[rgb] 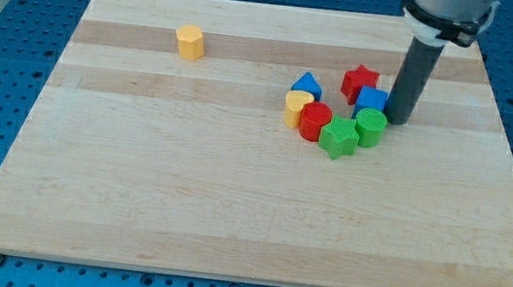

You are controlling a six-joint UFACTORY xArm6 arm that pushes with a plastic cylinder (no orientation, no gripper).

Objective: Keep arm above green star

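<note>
Looking from the view's bottom upward, I took the green star as my landmark, since the task turned on it. It lay flat on the wooden board as the nearest block of the cluster, right of the board's middle.

Touching the green star on its left and slightly farther back sat a red cylinder, and touching the star's upper right sat a green cylinder. Farther left of the star and behind the red cylinder was a yellow heart. Beyond the star, a blue block of triangular look sat up and to the left, a blue cube up and to the right, and a red star farthest back in the cluster. Well apart, far up-left of the green star, a yellow hexagonal block stood alone.

I carried no pincer, only a rod, so there was nothing to open or clench and nothing was held. My tip stood up and to the right of the green star, just beside the blue cube and the green cylinder, which lay between me and the star. I judged the coming move ran toward the view's lower left, and the green cylinder in that path could have been shoved into the star.
</note>
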